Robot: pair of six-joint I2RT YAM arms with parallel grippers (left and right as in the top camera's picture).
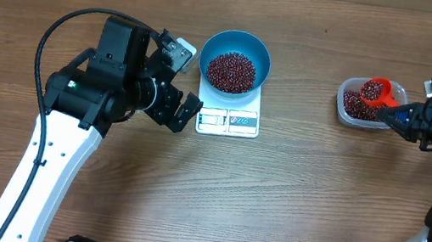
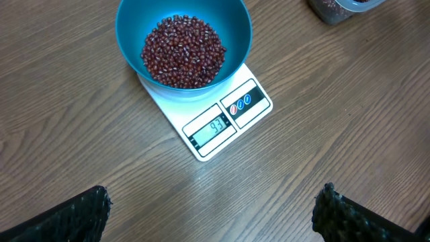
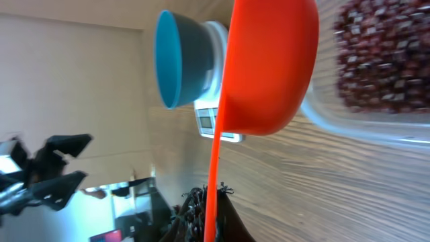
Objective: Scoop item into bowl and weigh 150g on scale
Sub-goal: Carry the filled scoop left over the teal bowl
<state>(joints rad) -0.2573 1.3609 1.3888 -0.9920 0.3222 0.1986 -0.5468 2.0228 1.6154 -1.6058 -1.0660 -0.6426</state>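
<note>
The blue bowl (image 1: 237,47) stands on the white scale (image 1: 229,121) and holds a heap of dark red-brown beans (image 1: 231,71). In the left wrist view the bowl (image 2: 134,27) and beans (image 2: 183,52) sit above the scale (image 2: 252,111), whose display is lit. My left gripper (image 1: 187,110) (image 2: 211,215) hovers open just left of the scale, with bare wood between its fingers. My right gripper (image 1: 401,117) (image 3: 213,208) is shut on the handle of the red-orange scoop (image 1: 377,92) (image 3: 269,67). The scoop, with beans in it, is over the clear tub (image 1: 347,106).
The clear plastic tub (image 3: 376,121), holding more beans, stands at the right of the table, well apart from the scale. The tub's corner (image 2: 329,12) shows at the top right of the left wrist view. Bare wooden tabletop (image 1: 273,198) lies between the arms.
</note>
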